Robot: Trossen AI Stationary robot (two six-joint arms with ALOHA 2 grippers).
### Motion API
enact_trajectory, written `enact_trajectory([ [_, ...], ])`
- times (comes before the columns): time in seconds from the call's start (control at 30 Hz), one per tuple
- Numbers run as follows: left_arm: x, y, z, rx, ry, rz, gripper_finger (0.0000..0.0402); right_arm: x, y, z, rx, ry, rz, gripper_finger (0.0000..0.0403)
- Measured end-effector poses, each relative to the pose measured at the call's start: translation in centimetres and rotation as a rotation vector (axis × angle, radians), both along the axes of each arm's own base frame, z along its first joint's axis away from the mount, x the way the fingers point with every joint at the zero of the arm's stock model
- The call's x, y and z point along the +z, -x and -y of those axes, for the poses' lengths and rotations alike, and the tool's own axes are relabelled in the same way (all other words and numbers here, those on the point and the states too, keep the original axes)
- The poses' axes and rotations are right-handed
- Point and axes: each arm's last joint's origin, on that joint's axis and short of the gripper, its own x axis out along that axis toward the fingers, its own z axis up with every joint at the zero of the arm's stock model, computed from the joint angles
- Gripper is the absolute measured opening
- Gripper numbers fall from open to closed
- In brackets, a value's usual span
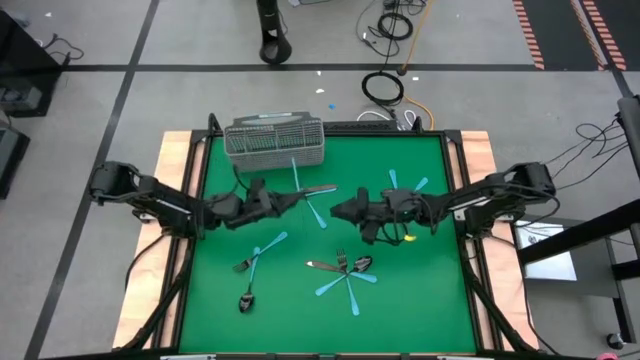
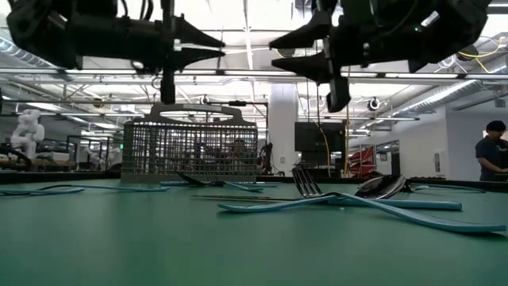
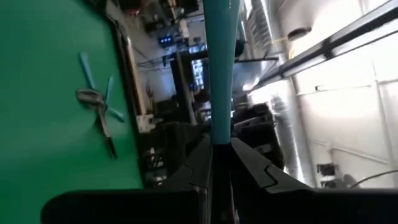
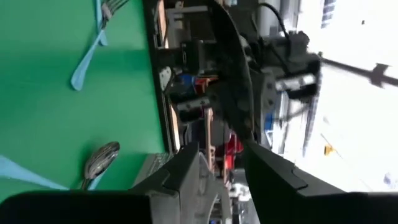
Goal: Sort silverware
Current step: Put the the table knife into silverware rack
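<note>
My two grippers face each other above the middle of the green mat (image 1: 420, 300). The left gripper (image 1: 286, 199) (image 3: 221, 148) is shut on a piece of silverware with a light blue handle (image 3: 222, 56). The right gripper (image 1: 337, 210) (image 4: 225, 152) is part open. More silverware lies flat on the mat: a blue-handled fork (image 1: 260, 250), a dark spoon (image 1: 246, 298), a crossed cluster (image 1: 345, 270) and blue-handled pieces (image 1: 402, 186) at the far right. The wire-mesh basket (image 1: 275, 140) stands at the mat's far edge. My left gripper pinches the light blue handle (image 3: 221, 127) between its two fingers. The fingers lie level, pointing toward the table's right, and the handle sticks out across them, toward the basket. The piece is lifted clear of the mat. My right gripper comes level from the table's right. Whether anything is held between its two fingers I cannot tell.
Another blue-handled piece (image 1: 318, 213) lies on the mat under the gap between the grippers. Wooden borders (image 1: 175, 160) frame the mat. Bare mat lies at the near left and near right. A person (image 2: 492, 151) stands in the room beyond the table.
</note>
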Motion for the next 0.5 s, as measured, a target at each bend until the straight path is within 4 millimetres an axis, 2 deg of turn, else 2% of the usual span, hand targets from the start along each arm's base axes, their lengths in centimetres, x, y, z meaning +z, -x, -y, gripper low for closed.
enact_trajectory([
  [0.17,2.1,-0.2,-0.2,0.042,-0.141,0.068,0.0035,0.8,-0.7,-0.4,-0.084,-0.038,0.035,0.0118],
  [0.33,4.1,1.2,-2.0,0.102,-0.304,0.050,0.0035,1.7,-0.2,-0.2,-0.209,-0.092,0.063,0.0118],
  [0.4,4.7,2.0,-3.1,0.144,-0.399,-0.022,0.0035,1.8,-0.1,-0.1,-0.230,-0.124,0.067,0.0118],
  [0.5,6.1,3.1,-4.5,0.202,-0.585,-0.256,0.0035,1.7,-0.1,-0.1,-0.242,-0.143,0.058,0.0118],
])
